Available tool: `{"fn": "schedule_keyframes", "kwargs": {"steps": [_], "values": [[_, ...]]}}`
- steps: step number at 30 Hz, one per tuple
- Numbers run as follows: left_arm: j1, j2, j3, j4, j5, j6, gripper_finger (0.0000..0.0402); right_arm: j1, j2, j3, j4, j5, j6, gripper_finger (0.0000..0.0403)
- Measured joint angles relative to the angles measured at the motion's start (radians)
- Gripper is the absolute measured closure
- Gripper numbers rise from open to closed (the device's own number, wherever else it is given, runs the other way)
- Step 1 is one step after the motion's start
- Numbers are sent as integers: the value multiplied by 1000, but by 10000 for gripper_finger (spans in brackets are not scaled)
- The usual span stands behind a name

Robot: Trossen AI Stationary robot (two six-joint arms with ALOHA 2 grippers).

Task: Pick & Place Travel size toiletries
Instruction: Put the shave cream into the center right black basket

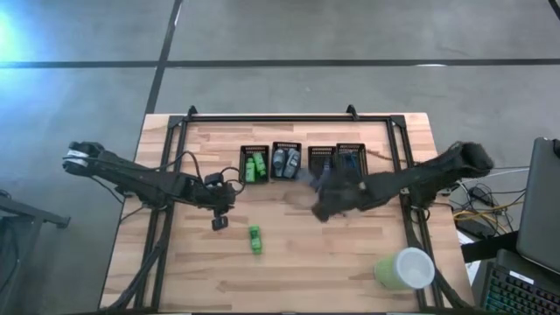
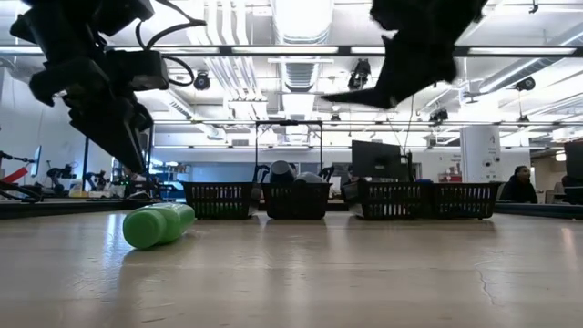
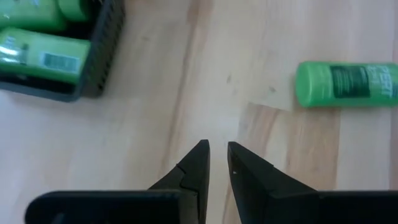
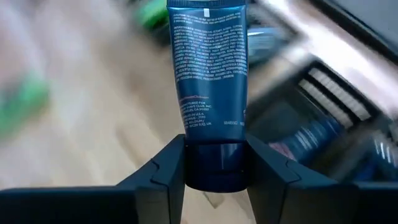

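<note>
Green bottles (image 1: 255, 167) fill one black mesh bin (image 1: 244, 154); grey tubes (image 1: 285, 161) another.

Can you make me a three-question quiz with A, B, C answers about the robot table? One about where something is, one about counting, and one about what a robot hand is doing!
1. Where is the loose green bottle?
A. inside a bin
B. lying on the bare table, nearer than the bins
C. in the cup

2. How many black bins stand in the row?
A. two
B. four
C. six

3. What is the right tool doing?
A. gripping a blue tube by its cap end
B. hanging open with nothing in it
C. holding the cup

Answers:
1 B, the high view shows it alone on the wood, on its side.
2 B, the high view shows four side by side.
3 A, the right wrist view shows both fingers pressed against the tube's dark cap.
</note>
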State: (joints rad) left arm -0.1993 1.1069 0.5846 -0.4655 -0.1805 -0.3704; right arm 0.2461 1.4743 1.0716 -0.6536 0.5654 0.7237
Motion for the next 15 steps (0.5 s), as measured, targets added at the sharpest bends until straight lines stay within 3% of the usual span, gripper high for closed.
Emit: {"fn": "schedule_keyframes", "kwargs": {"steps": [3, 6, 11, 15], "values": [[1, 0, 0, 26, -25, 1, 339, -66, -85, -40, -25, 36, 296, 283], [1, 0, 0, 52, -39, 2, 339, -175, -114, -103, -18, -5, 443, 273], [1, 0, 0, 59, -49, 2, 339, -362, -97, -220, 131, -210, 440, 271], [0, 0, 0, 62, -49, -4, 339, -437, -63, -279, 279, -331, 398, 273]]}}
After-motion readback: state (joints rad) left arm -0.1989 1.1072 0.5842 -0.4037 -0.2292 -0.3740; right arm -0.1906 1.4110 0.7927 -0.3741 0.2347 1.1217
